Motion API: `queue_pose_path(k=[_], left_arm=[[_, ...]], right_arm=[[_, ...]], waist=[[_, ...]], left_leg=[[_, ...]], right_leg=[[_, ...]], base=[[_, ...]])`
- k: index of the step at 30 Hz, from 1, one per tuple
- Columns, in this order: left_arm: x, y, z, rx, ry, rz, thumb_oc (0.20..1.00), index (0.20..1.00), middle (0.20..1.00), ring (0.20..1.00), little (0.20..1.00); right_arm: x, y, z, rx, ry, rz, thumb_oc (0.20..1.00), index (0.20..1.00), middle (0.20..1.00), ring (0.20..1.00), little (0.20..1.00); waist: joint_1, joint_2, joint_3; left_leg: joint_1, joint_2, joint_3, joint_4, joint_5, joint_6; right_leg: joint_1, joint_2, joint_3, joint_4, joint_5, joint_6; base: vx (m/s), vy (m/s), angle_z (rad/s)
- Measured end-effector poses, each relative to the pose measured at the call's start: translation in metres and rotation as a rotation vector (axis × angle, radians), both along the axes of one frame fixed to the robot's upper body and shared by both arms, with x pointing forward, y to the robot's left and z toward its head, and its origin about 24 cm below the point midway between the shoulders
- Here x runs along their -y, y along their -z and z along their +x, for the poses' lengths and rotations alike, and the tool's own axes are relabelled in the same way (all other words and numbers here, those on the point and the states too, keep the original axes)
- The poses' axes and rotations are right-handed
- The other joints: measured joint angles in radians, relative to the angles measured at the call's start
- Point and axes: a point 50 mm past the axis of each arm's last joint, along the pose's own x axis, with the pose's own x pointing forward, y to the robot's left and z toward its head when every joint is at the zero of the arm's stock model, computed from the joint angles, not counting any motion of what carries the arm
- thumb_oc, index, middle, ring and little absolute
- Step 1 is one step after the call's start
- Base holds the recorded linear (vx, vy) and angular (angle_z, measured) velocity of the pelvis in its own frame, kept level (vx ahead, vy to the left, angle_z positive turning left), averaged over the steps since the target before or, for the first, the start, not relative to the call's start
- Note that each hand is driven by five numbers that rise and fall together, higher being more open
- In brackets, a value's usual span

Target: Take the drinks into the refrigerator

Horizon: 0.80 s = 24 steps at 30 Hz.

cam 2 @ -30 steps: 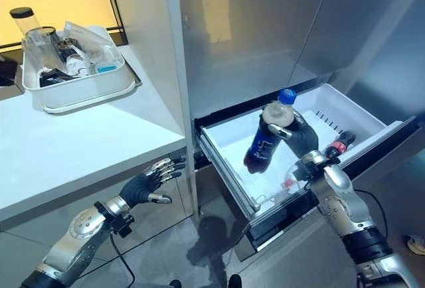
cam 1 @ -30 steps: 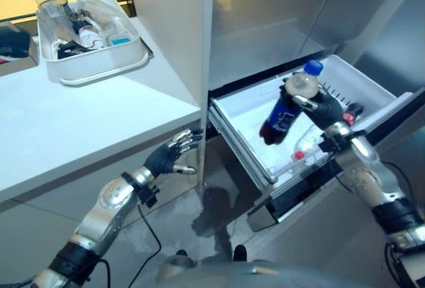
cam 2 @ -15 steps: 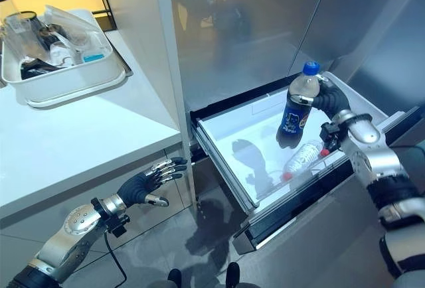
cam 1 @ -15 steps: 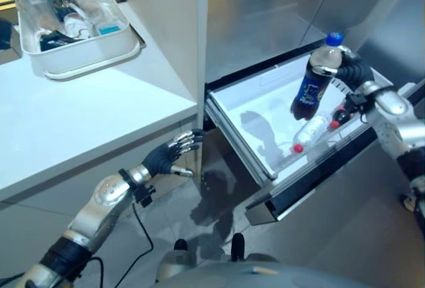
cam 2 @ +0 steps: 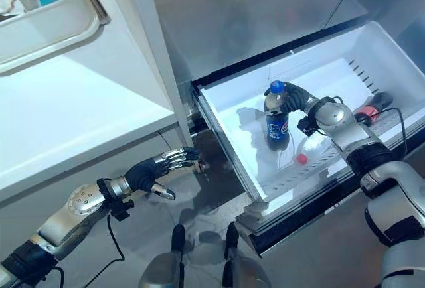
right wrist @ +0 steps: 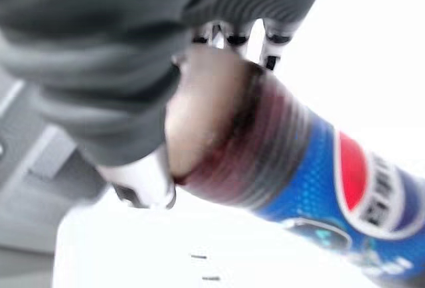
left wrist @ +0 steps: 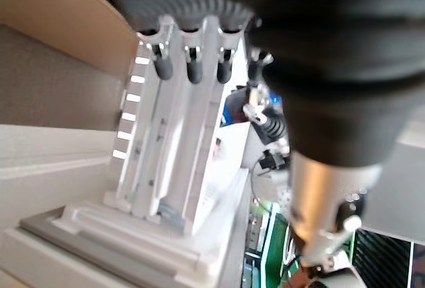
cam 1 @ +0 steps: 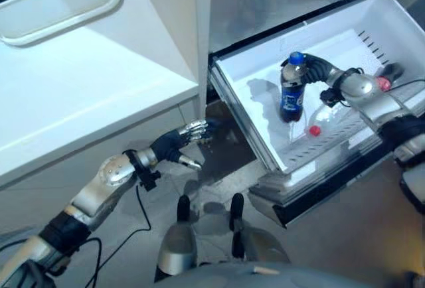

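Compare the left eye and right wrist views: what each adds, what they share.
Left eye view adds the silver left hand, open below the white counter, a white plastic tray on it, and a clear red-capped bottle lying in the open white drawer. Right wrist view adds fingers curled over the dark blue-labelled cola bottle's shoulder. Shared: the right hand gripping that upright bottle.

Silver-grey jointed arms, dark ribbed wrist covers, silver dark-tipped fingers (cam 2: 174, 157)
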Motion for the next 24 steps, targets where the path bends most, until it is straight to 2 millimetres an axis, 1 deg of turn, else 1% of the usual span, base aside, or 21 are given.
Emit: queue_pose_path(k=[2,4,9,12,16,19,24], left_arm=[[0.003,-0.007,0.004,0.029,0.007,0.001,1.0,1.0,1.0,1.0,1.0],[0.004,-0.009,0.005,0.042,0.007,-0.001,1.0,1.0,1.0,1.0,1.0],[0.003,-0.016,0.007,0.077,0.013,0.031,1.0,1.0,1.0,1.0,1.0],[0.003,-0.017,0.007,0.087,0.007,0.034,1.0,1.0,1.0,1.0,1.0],[0.003,-0.018,0.007,0.093,-0.002,0.03,1.0,1.0,1.0,1.0,1.0],[0.004,-0.018,0.007,0.096,-0.003,0.026,1.0,1.0,1.0,1.0,1.0],[0.005,-0.018,0.006,0.12,-0.001,0.056,1.0,1.0,1.0,1.0,1.0]], right_arm=[[-0.007,-0.002,0.001,0.006,-0.025,-0.021,0.2,0.2,0.2,0.2,0.2],[-0.014,0.0,0.002,0.005,-0.045,-0.028,0.2,0.2,0.2,0.2,0.2],[-0.028,0.004,0.004,0.001,-0.089,-0.067,0.2,0.2,0.2,0.2,0.2],[-0.031,0.013,0.003,-0.034,-0.107,-0.127,0.2,0.2,0.2,0.2,0.2],[-0.032,0.017,0.003,-0.055,-0.117,-0.17,0.2,0.2,0.2,0.2,0.2],[-0.033,0.019,0.003,-0.069,-0.123,-0.183,0.2,0.2,0.2,0.2,0.2],[-0.042,0.031,0.002,-0.107,-0.162,-0.298,0.2,0.2,0.2,0.2,0.2]], waist=[[0.001,0.0,0.006],[-0.002,0.0,0.008],[0.005,0.001,0.06],[0.007,0.007,0.073],[0.008,0.017,0.087],[0.006,0.017,0.087],[0.007,0.019,0.088]], left_leg=[[-0.002,0.0,-0.005,0.0,0.0,0.0],[-0.009,0.001,-0.012,0.0,0.0,0.0],[-0.026,0.001,-0.023,0.0,0.004,-0.002],[-0.051,0.002,-0.042,0.0,0.015,-0.004],[-0.053,0.002,-0.048,0.0,0.018,-0.004],[-0.053,0.003,-0.049,0.0,0.019,-0.005],[-0.054,0.003,-0.05,0.0,0.02,-0.005]], right_leg=[[0.0,0.0,-0.002,0.0,0.0,0.0],[-0.004,0.0,-0.003,0.001,0.0,0.0],[-0.024,-0.001,-0.006,0.013,0.0,0.0],[-0.046,-0.002,-0.02,0.027,0.0,0.0],[-0.047,-0.003,-0.029,0.03,0.0,0.0],[-0.047,-0.002,-0.029,0.03,0.0,0.0],[-0.047,-0.002,-0.032,0.03,0.0,0.0]], base=[[-0.04,-0.017,0.07],[-0.04,-0.013,0.09],[-0.03,-0.008,0.04],[-0.03,-0.011,0.15],[-0.03,-0.011,0.06],[-0.01,-0.006,0.0],[-0.02,-0.004,0.0]])
